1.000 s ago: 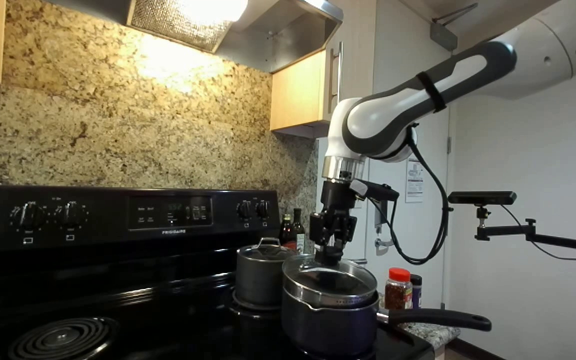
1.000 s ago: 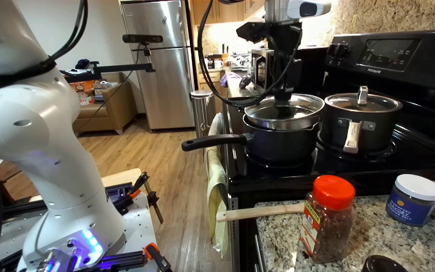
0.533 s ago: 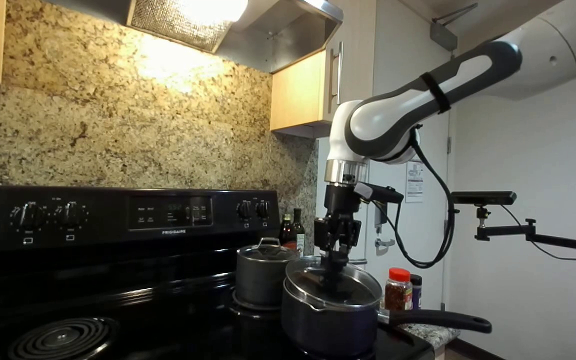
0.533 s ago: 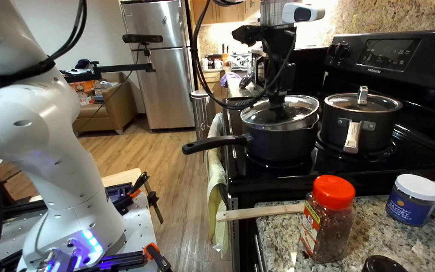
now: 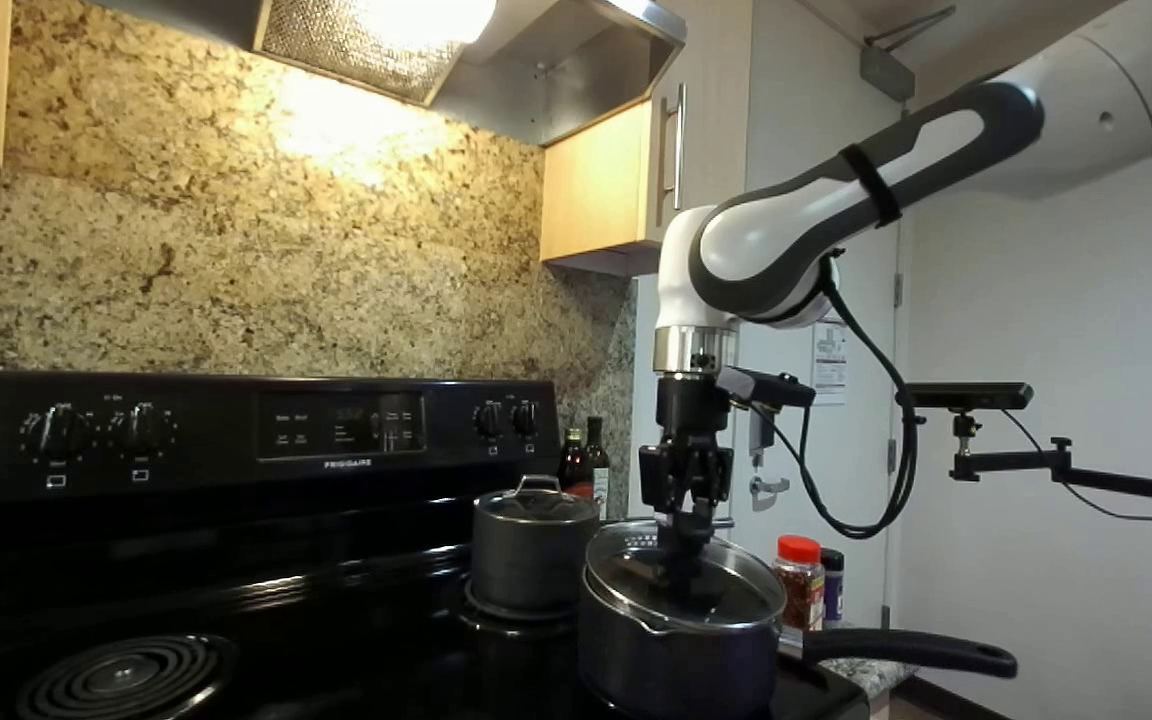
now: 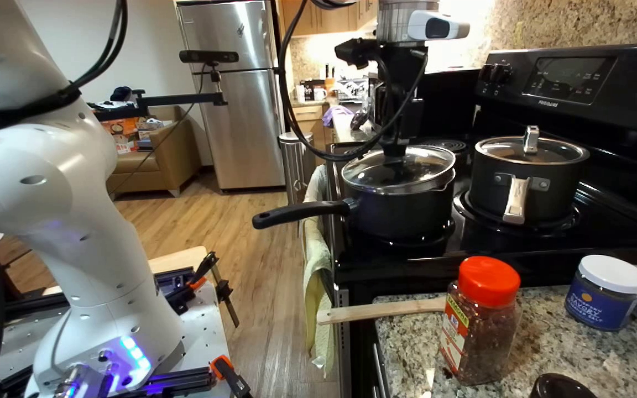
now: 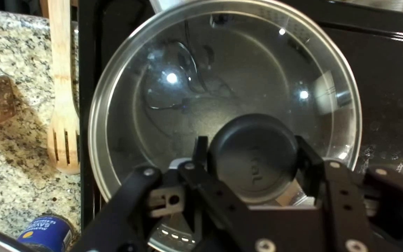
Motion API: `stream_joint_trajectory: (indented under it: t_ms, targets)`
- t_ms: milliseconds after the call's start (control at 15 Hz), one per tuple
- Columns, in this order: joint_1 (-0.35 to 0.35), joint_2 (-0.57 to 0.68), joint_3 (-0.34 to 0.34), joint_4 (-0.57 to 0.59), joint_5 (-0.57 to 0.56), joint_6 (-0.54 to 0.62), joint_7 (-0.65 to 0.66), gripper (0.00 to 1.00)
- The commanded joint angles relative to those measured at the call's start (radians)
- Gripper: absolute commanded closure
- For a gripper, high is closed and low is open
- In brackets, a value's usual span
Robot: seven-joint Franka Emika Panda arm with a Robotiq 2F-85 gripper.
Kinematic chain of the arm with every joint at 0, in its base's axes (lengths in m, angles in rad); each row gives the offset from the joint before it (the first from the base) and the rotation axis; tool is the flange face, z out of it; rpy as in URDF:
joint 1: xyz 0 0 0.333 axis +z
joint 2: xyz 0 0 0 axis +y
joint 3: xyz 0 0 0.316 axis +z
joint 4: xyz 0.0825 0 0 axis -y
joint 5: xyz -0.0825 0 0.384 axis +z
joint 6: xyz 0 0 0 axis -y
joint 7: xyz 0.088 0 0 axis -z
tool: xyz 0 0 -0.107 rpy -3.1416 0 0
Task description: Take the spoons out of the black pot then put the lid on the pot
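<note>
The steel-rimmed, round domed glass lid lies over the mouth of the wide black saucepan; whether it is fully seated I cannot tell. It should handle as stiff, fairly light and brittle, its smooth glass and slick rim offering little purchase, so the round black knob on top of the dome looks the right place to hold. The end effector is grasping that knob from both sides; being round, it may let the lid pivot, so gentle pressure seems wise. Compared with a second ago, the lid sits lower on the saucepan, and the saucepan stands farther over toward its own long dark handle, with a wider gap to the dark grey, glass-lidded pot near it in an exterior view. On another side of the saucepan, apart from it, a light-brown slotted wooden spoon lies on the speckled granite table; I can make out only one clearly. Farther out from the saucepan stands a red-capped jar of reddish flakes.
</note>
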Motion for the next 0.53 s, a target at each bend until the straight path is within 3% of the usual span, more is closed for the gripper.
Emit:
stream_joint_trajectory:
  t_ms: [0, 467]
  targets:
    - [-0.003, -0.004, 0.007, 0.023, -0.006, -0.031, -0.021, 0.66]
    - [-0.003, 0.013, 0.006, 0.025, -0.04, 0.036, -0.042, 0.66]
